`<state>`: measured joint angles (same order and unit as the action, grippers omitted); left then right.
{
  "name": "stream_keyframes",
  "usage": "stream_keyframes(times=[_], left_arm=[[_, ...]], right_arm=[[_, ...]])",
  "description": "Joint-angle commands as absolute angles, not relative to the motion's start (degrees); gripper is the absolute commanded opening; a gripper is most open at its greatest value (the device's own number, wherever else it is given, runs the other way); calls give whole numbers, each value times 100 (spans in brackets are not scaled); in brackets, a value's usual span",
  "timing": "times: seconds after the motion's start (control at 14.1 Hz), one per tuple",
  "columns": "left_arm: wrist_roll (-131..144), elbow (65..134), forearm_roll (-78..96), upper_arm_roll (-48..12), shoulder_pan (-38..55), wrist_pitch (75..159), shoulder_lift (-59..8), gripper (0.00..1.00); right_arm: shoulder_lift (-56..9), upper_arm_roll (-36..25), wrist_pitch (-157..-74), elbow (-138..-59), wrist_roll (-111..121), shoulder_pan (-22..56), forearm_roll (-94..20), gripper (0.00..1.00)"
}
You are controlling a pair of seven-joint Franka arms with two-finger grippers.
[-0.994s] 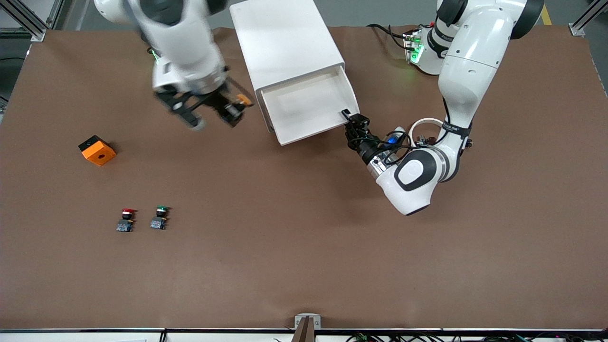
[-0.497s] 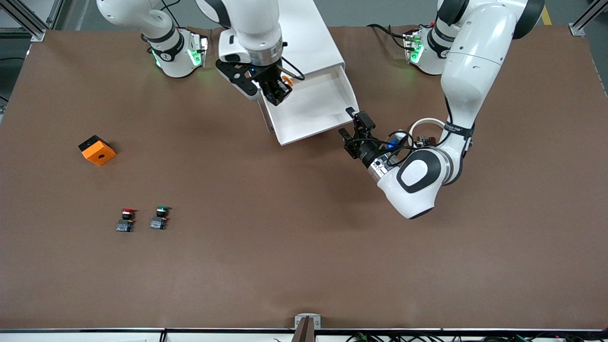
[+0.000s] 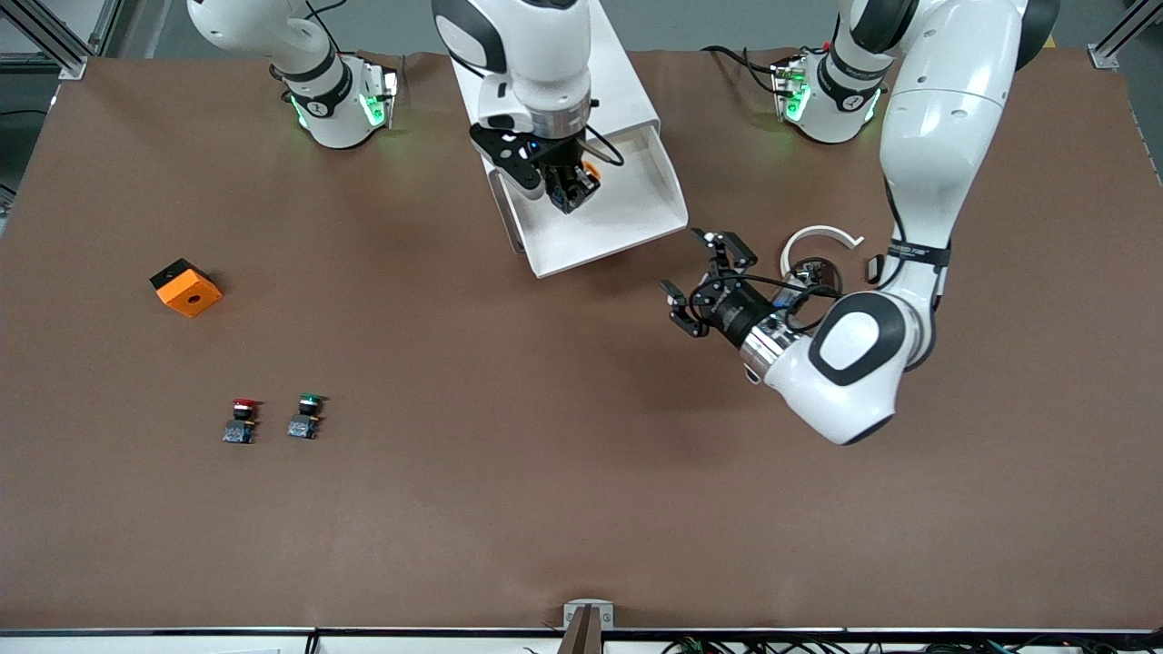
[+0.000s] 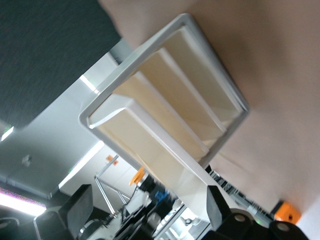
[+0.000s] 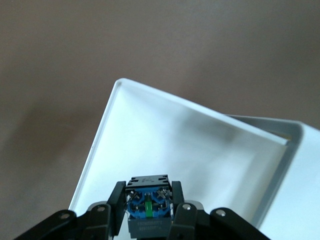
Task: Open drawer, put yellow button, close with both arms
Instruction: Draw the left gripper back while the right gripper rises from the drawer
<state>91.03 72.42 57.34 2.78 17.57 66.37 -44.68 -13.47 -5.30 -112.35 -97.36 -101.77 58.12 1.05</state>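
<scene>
The drawer (image 3: pixel 636 204), the top one of the white cabinet (image 3: pixel 627 82), stands pulled open. My right gripper (image 3: pixel 568 191) hangs over its tray, shut on the yellow button (image 3: pixel 591 170). In the right wrist view my right gripper (image 5: pixel 148 192) clamps the button's blue base (image 5: pixel 148 206) above the tray's white floor (image 5: pixel 200 150). My left gripper (image 3: pixel 688 263) is open and empty, over the table just off the drawer's front corner at the left arm's end. The left wrist view shows the cabinet's front (image 4: pixel 165 120) with its stacked drawers between my open fingers (image 4: pixel 215 210).
An orange block (image 3: pixel 186 287) lies toward the right arm's end. A red-capped button (image 3: pixel 242 421) and a green-capped button (image 3: pixel 305 416) stand side by side nearer the front camera. A white ring piece (image 3: pixel 818 238) and a small black part (image 3: pixel 872 266) lie by the left arm.
My right arm has swung from the right arm's end of the table to over the open drawer, carrying the yellow button. My left gripper has drawn back from the drawer's front and opened.
</scene>
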Motion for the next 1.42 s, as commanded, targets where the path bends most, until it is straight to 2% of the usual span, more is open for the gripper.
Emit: stream_keyframes(times=[0.0,0.43,0.5,0.57,0.92,1.35], left_arm=[[7792,7049,5478,545,1881,6845,-4474,100],[5820,7049,4361,527,2109,8304,-4061,100],[5697,7049,4203,536,2144,8497,-3956,100],[5574,7049,4010,527,2197,8682,-3920,100],[5195,7058,2849,475,2505,9184,-3744,100],[5062,7066,2006,483,2961,9579,-3647,100]], right_arm=[[-1494,-615,-11276,-9642,-10529,6064,316,0],[-1828,-624,-11312,-9423,-10819,6240,519,0],[-1846,-624,-11312,-9387,-10828,6214,458,86],[-1863,-624,-11312,-9387,-10854,6249,527,100],[-1855,-633,-11067,-8738,-10066,5785,422,100],[-1565,-668,-9574,-8148,-7397,4687,70,100]])
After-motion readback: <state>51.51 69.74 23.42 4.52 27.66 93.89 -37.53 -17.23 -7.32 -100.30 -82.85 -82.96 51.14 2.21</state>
